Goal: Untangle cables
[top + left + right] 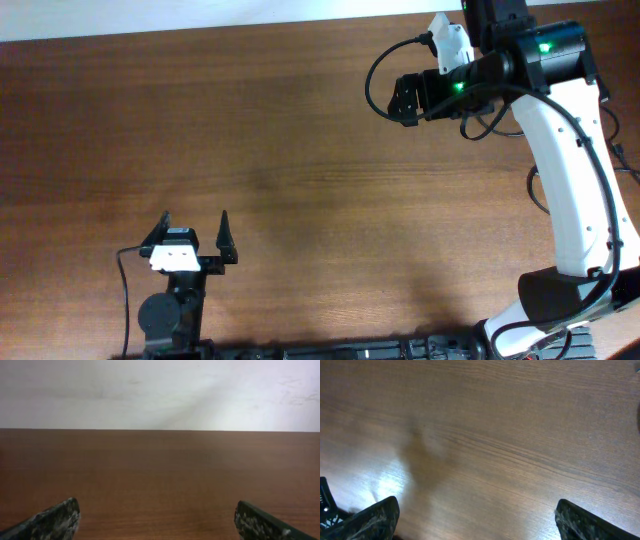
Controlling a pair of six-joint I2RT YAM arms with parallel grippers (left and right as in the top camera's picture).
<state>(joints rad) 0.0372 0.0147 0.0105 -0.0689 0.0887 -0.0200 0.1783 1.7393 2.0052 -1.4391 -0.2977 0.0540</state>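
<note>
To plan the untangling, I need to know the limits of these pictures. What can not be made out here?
- Cables: black ones show by both arms in the overhead view; their full course cannot be told.
- Left end effector: left wrist view shows only its fingertips, cut by the bottom edge.
- Right end effector: same in the right wrist view; overhead, it is dark and small.
- Black piece, right wrist view: cut by the left edge, unidentifiable.

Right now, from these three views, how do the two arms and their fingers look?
The right arm has a white curved shell with black joints, two green lights and a thick black cable looping beside its black right gripper. The left arm is black; its left gripper has a white part on top. The fingers are dark with pale speckles.
</note>
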